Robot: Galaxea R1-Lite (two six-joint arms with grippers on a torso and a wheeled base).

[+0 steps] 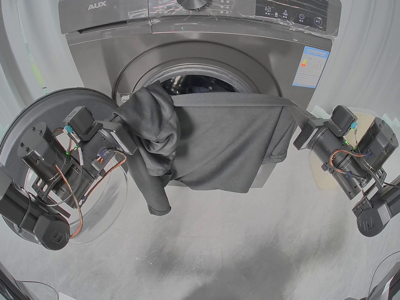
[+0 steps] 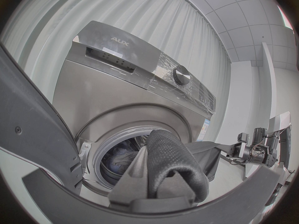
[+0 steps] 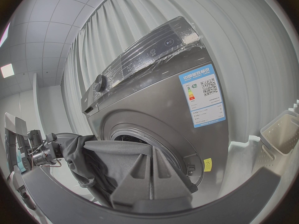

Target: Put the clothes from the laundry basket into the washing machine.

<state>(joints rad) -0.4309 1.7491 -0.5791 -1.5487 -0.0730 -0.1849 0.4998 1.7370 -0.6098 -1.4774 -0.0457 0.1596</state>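
A dark grey garment (image 1: pixel 225 142) hangs stretched across the washing machine's (image 1: pixel 104 59) round opening (image 1: pixel 196 82), held at both ends. My left gripper (image 1: pixel 124 119) is shut on its bunched end, left of the opening, where a sleeve dangles toward the floor. In the left wrist view the cloth (image 2: pixel 171 159) wraps over the left gripper (image 2: pixel 152 168). My right gripper (image 1: pixel 301 119) is shut on the taut edge at the opening's right side; the right wrist view shows the right gripper (image 3: pixel 152 168) pinching the cloth (image 3: pixel 115 159). Other clothes (image 2: pixel 121 159) lie inside the drum.
The machine's round door (image 1: pixel 54 105) stands open to the left, behind my left arm. A cream perforated laundry basket (image 3: pixel 280 137) stands on the floor right of the machine, behind my right arm. Grey floor (image 1: pixel 233 238) lies open in front. Curtains hang behind.
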